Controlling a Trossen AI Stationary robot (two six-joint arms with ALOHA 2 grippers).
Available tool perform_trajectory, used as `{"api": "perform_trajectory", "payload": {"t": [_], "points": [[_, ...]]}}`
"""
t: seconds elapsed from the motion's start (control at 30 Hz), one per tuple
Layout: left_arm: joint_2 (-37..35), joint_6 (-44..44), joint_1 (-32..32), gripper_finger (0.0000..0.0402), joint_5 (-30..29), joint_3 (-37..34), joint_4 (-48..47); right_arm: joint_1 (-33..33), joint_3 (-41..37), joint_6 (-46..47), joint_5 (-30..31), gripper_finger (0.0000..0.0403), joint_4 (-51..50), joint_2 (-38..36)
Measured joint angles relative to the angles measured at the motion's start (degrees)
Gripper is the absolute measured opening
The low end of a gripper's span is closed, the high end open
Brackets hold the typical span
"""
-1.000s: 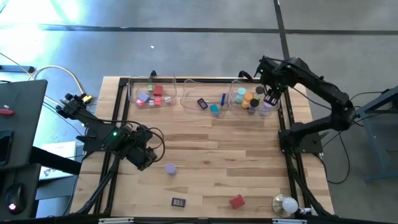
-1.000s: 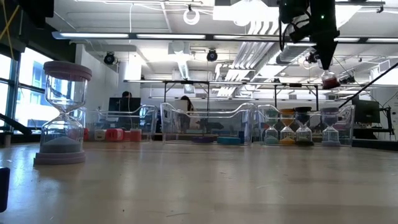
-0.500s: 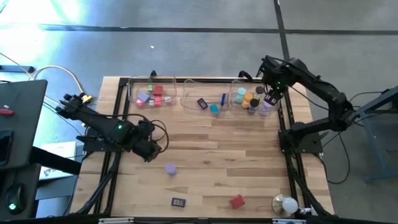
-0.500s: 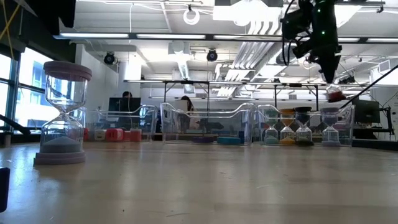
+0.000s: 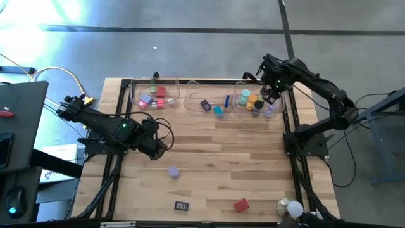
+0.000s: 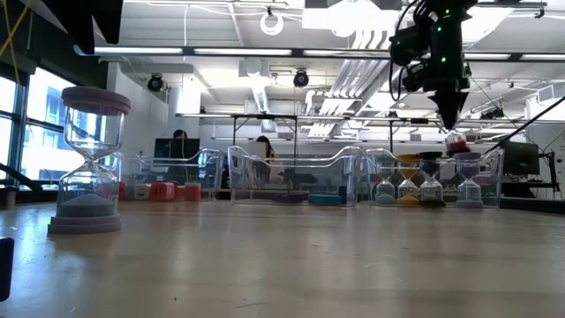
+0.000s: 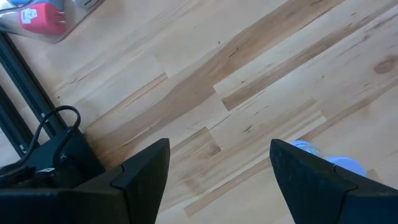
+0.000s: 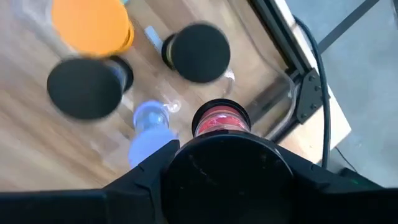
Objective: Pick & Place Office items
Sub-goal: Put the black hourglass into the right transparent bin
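Above the right-hand clear tray [image 5: 261, 107] at the far edge of the worktop [image 5: 209, 171], the right end effector [image 5: 271, 96] hangs with its fingers pinched on a small red-filled hourglass timer [image 6: 456, 143], seen in the right wrist view as a red, clear-walled barrel [image 8: 220, 121] directly under the fingers, with black caps [image 8: 196, 52], an orange cap [image 8: 93, 23] and a lilac cap [image 8: 150, 135] of other timers standing in the tray below. It looks like the placing step, with the timer carried over its compartment but not yet set down. Such a timer is probably light, with a stiff, slick and brittle bulb; I judge a grip on the flat end cap, or square across the frame, safer than one on the narrow waist, and a gentle upright release would keep it from toppling its neighbours. Nearer the front, a lavender timer [image 5: 173, 171] stands alone on the wood; the left end effector [image 5: 158, 147] hovers just beside it with fingers spread and empty, the timer's pale top [image 7: 333, 162] showing past one finger. A dark clip-like piece [image 5: 181, 205] and a red block [image 5: 241, 205] still lie at the front, near a white bulb [image 5: 292, 208].
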Motion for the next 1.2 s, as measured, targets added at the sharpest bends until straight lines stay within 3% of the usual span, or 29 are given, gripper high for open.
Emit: {"api": "perform_trajectory", "payload": {"t": [0.3,0.57,0.77,1.07,1.2], "points": [[0.0,0.0,-0.1,0.0269,0.1,0.0,0.0,-2.0,0.0,3.1,-0.4,0.0199,3.1,2.5],[0.0,0.1,-0.1,0.0269,0.2,0.0,0.0,-6.0,-0.3,8.4,-4.3,0.0188,4.6,2.5],[0.0,3.3,-0.1,0.0269,0.2,0.0,0.0,-6.6,-4.7,12.8,-4.7,0.0206,7.1,2.5],[0.0,7.4,0.4,0.0269,0.1,0.0,0.0,-6.7,-8.5,16.5,-6.2,0.0193,13.0,2.5],[0.0,7.7,1.4,0.0269,0.0,0.0,0.0,-6.7,-9.5,18.2,-5.9,0.0213,15.0,2.5]]}}
